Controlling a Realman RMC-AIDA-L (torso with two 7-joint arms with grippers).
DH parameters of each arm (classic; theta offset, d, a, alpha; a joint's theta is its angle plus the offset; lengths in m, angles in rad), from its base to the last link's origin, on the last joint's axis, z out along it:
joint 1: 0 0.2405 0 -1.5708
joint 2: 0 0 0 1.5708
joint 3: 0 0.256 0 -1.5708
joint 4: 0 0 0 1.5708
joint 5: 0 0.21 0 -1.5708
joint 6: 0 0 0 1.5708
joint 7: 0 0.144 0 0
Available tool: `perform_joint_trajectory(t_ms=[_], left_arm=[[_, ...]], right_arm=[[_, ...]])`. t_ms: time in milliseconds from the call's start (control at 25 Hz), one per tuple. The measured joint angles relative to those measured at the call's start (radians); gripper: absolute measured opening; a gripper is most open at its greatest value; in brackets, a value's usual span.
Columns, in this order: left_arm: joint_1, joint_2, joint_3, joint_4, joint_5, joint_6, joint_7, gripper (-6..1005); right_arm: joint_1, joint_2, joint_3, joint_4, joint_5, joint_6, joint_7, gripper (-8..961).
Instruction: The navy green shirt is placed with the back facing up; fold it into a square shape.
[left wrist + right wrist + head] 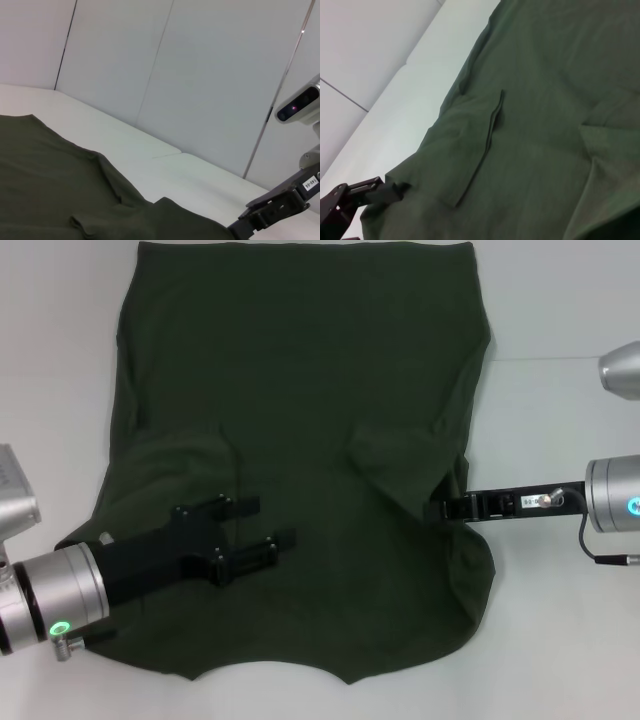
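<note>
Olive cotton, the navy green shirt (300, 440) lies flat mid-table, long axis running from near edge to far, with the left gripper (262, 531) spread-fingered above its near-left part and the right gripper (440, 508) at its right edge, fingers hidden.

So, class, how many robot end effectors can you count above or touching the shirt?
2. The left end effector hovers open above the near-left part of the dark olive-green cotton shirt; the right end effector sits at its right edge, fingers hidden.
</note>
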Motion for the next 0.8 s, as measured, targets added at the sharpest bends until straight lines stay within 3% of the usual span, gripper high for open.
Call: perform_joint_trajectory(t_ms=[800], left_arm=[[0.000, 0.001, -0.005, 0.008, 0.001, 0.008, -0.015, 762]], right_arm=[[0.039, 0.013, -0.053, -0.014, 0.000, -0.013, 0.005, -1]])
